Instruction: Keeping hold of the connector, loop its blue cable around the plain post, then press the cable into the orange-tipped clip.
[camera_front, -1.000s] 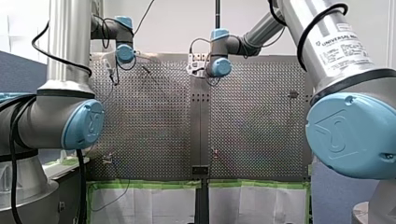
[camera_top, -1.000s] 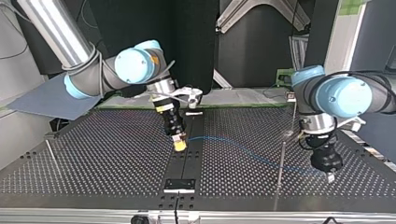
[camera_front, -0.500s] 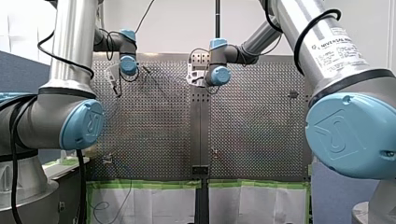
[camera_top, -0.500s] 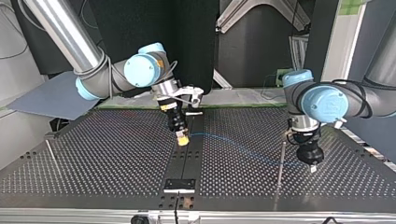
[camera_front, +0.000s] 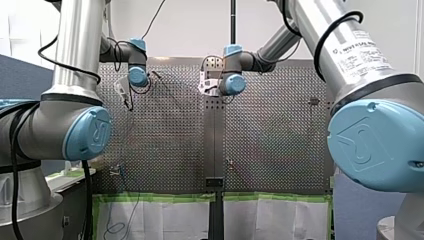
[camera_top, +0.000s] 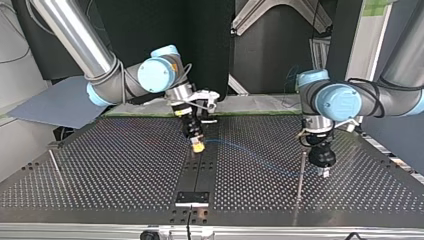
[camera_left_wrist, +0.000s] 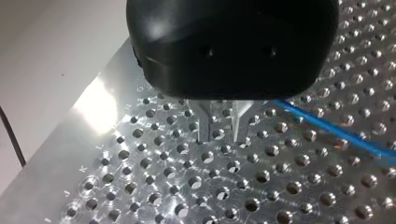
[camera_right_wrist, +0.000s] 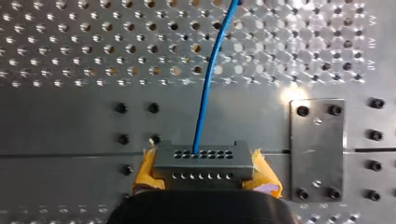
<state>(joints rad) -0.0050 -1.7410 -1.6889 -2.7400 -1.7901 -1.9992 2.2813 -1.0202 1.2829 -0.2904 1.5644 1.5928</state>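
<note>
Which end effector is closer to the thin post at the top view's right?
Left. My left end effector hangs just beside the post; my right end effector, gripping the connector, is far off, mid-view.

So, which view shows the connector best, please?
The right wrist view: the connector sits close, clamped between yellow pads, blue cable leaving it. The top view shows only the pads; the others miss it.
</note>
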